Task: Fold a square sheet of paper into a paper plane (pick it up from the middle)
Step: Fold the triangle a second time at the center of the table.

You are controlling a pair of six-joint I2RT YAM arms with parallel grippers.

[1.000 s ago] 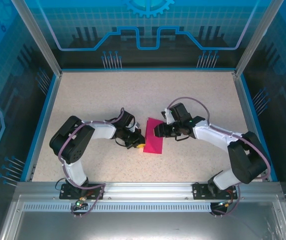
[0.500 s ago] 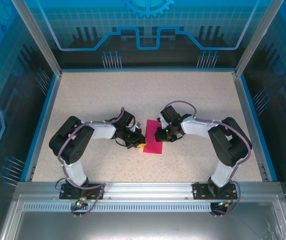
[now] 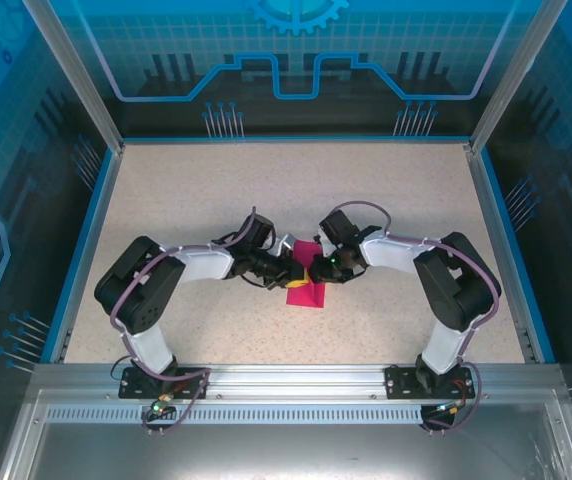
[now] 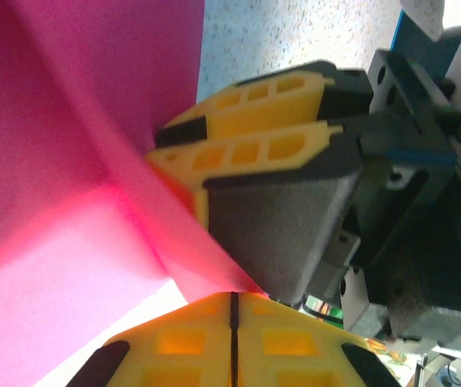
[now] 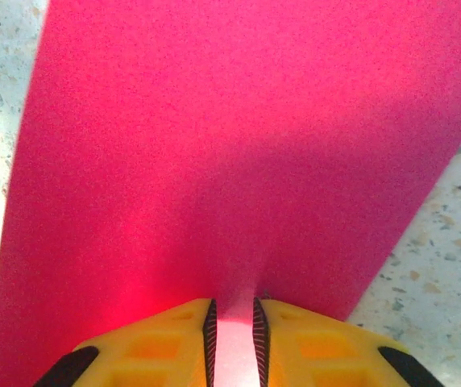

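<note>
Your right fingers (image 5: pixel 182 330) have swung in during the last second and are now part open at an edge of the square sheet of paper (image 5: pixel 238 145). Your left fingers (image 4: pixel 206 322) have slid across to meet them, pressed together on a raised crease. The sheet sits mid-worktop (image 3: pixel 386 200), gathered between both, so a fold looks under way.
</note>
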